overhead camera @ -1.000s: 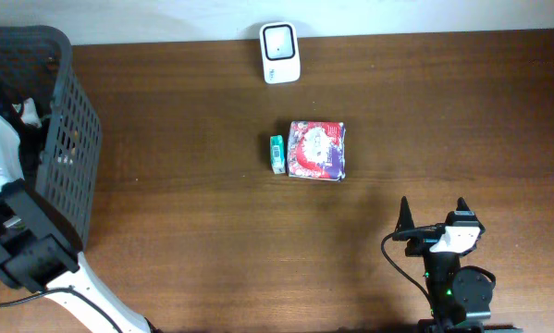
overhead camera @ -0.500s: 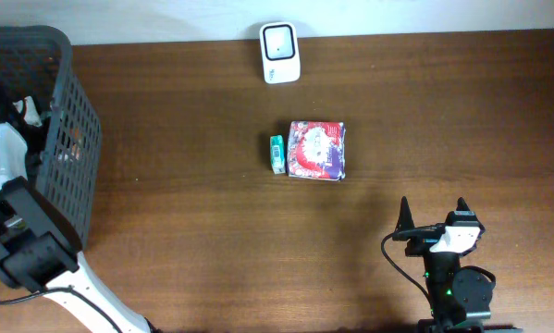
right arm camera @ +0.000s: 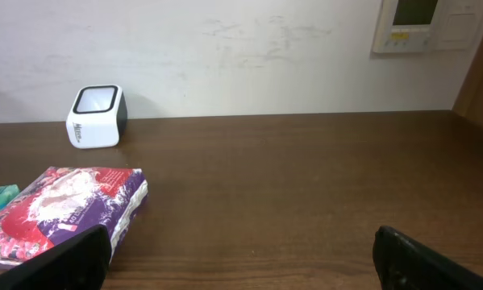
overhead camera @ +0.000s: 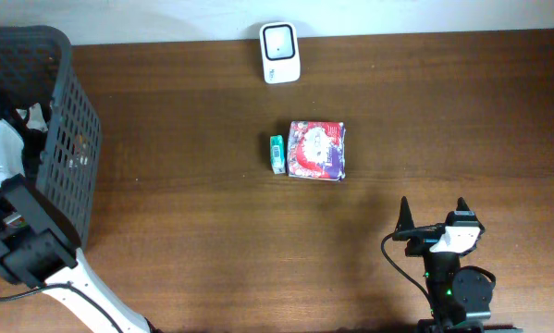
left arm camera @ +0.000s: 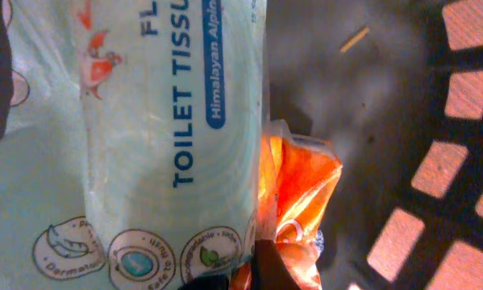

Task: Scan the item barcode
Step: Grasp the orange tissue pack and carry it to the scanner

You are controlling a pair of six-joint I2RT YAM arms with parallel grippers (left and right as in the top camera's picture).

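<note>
Orange crinkly packet [left arm camera: 299, 189] beside glossy toilet-tissue pack [left arm camera: 128, 161]; left tool [left arm camera: 262, 266] clenched, right tool [right arm camera: 243, 256] released.

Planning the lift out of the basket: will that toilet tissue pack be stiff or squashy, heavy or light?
Probably squashy: the toilet tissue pack wears thin, creased plastic wrap. Likely light for its bulk, being paper rolls. The glossy film may slip under a pinch.

The left arm [overhead camera: 1, 148], reaching into the basket [overhead camera: 78, 139] at far left, has shifted slightly nearer. The left gripper [left arm camera: 261, 270] has gone from open to closed, its tips apparently at the edge of the orange packet [left arm camera: 297, 193].
</note>
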